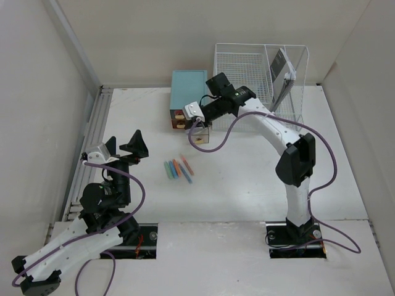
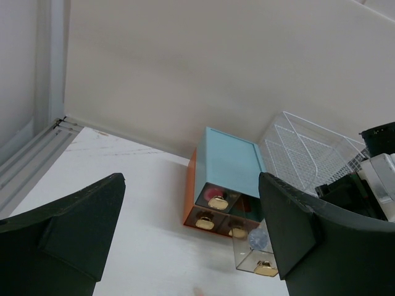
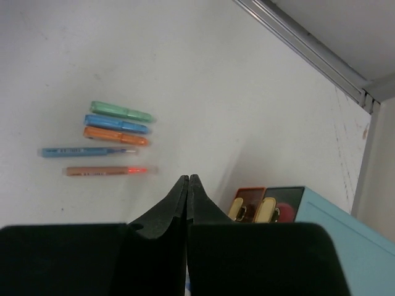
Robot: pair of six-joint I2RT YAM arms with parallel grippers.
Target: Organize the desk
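Well, the right tool [image 3: 187, 180], squeezed shut on nothing I can see, hangs right by the pulled-out clear drawer [image 1: 200, 139] near the back of the white counter [image 1: 247, 179], so it could bump and tip it, while the left tool [image 1: 126, 140] is wide open.

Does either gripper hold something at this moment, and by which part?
Nothing is held. The left gripper is open and empty. The right gripper is shut tight, with nothing visible inside it.
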